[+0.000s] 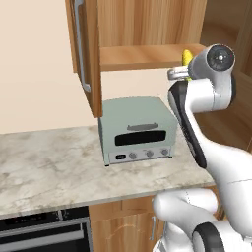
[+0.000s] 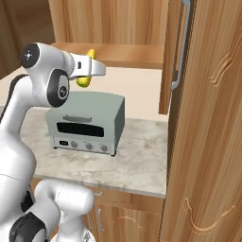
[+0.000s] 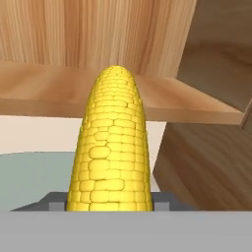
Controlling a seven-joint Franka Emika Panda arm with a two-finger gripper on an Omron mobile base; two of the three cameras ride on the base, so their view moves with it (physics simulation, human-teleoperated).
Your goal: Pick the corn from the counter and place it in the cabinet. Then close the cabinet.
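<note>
Carrying step in hand — tool (image 2: 86,71) clenched on small yellow corn cob (image 3: 111,147), raised above grey toaster oven (image 1: 138,130), near front edge of wooden cabinet shelf (image 1: 142,55). Next: push further in, lower onto shelf, release — then shut both doors.

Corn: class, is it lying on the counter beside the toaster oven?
No, the corn is held up in the hand, near the cabinet shelf.
</note>
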